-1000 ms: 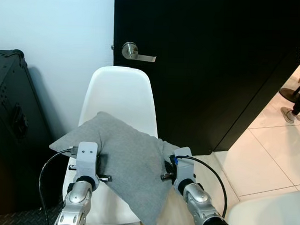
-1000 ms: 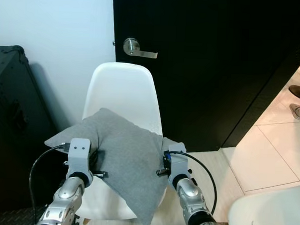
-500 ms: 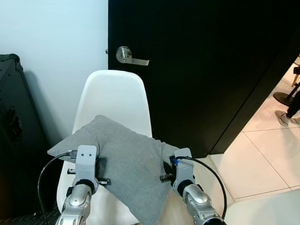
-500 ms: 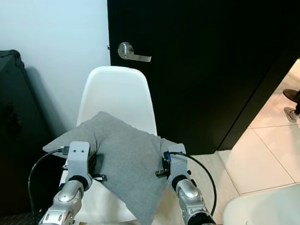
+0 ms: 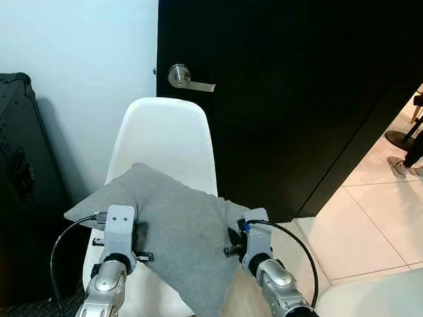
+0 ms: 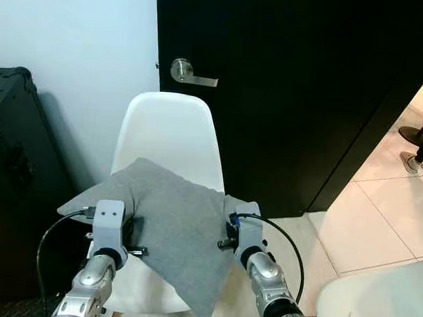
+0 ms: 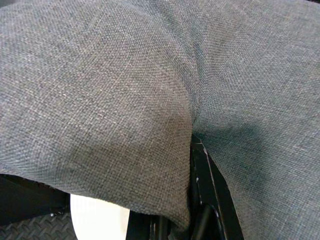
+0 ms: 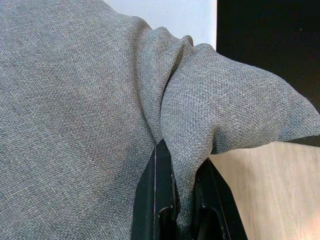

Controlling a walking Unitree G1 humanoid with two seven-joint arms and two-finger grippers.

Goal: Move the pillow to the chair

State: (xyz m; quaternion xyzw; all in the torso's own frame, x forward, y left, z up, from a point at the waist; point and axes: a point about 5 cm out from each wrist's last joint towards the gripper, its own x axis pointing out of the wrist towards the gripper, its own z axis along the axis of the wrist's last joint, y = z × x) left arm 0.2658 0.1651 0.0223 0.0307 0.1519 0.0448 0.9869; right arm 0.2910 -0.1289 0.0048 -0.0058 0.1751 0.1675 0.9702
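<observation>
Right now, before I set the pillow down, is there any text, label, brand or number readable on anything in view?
None: no readable text in any view.
Grey pillow, pinched by the left gripper and the right gripper: plain fabric, no tag showing.
White chair: no marking.
Black door and its lever handle: no sign or number.
Black case: no label legible.

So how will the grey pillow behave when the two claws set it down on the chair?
The pillow is probably soft and floppy: its cloth bunches where the left claw and right claw pinch it, and its near corner droops. It seems light. It may slump on the white chair, not roll.
</observation>
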